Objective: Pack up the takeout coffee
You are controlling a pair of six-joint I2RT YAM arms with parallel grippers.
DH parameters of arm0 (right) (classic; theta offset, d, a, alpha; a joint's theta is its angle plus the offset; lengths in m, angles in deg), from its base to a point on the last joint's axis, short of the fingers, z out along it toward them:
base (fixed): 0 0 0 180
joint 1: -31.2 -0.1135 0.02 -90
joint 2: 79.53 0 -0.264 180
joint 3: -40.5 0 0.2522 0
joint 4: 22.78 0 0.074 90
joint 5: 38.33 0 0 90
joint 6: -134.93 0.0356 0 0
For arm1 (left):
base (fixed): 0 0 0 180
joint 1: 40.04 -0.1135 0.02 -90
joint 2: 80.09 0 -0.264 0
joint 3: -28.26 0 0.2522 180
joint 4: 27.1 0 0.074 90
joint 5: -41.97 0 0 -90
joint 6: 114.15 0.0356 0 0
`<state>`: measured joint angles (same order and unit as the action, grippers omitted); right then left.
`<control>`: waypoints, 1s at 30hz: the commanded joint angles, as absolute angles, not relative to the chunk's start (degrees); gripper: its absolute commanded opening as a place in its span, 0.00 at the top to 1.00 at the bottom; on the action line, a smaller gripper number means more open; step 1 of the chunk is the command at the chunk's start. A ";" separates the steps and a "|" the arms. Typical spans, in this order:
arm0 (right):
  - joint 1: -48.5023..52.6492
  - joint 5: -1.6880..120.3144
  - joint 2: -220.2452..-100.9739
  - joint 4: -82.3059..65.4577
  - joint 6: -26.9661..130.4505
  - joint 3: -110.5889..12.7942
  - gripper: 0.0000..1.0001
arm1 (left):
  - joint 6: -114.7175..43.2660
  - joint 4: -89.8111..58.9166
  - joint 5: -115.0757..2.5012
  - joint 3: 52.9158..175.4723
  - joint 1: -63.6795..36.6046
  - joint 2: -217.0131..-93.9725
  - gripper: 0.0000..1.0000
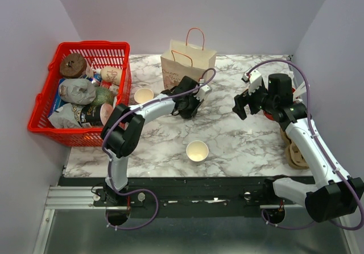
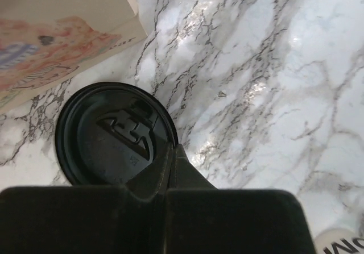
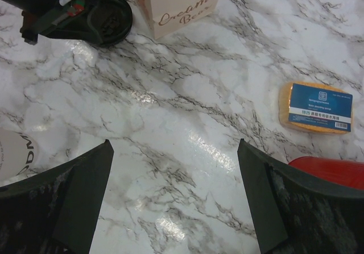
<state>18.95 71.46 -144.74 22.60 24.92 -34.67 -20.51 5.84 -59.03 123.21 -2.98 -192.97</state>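
Observation:
My left gripper (image 1: pixel 187 107) is shut and empty just above a loose flat black lid (image 2: pixel 108 134), low over the marble just in front of the paper bag (image 1: pixel 187 63). The lid also shows in the right wrist view (image 3: pixel 111 18), beside the bag (image 3: pixel 176 1). No cup shows under the lid, so a lidded takeout coffee is not in view. An open whitish paper cup (image 1: pixel 197 150) stands at the front middle. My right gripper (image 1: pixel 242 107) is open and empty above bare marble, right of the bag.
A red basket (image 1: pixel 45 123) full of packets stands at the left. A tan cup with a cream inside (image 1: pixel 143 95) is beside it. An orange sponge (image 3: pixel 315 107) and a red object (image 3: pixel 330 169) lie at the right, with a brown cardboard carrier (image 1: pixel 296 152).

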 commanded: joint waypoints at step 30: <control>19.25 72.50 -144.31 21.83 25.07 -33.82 0.00 | -15.89 4.41 -66.05 125.25 -4.00 -192.50 0.59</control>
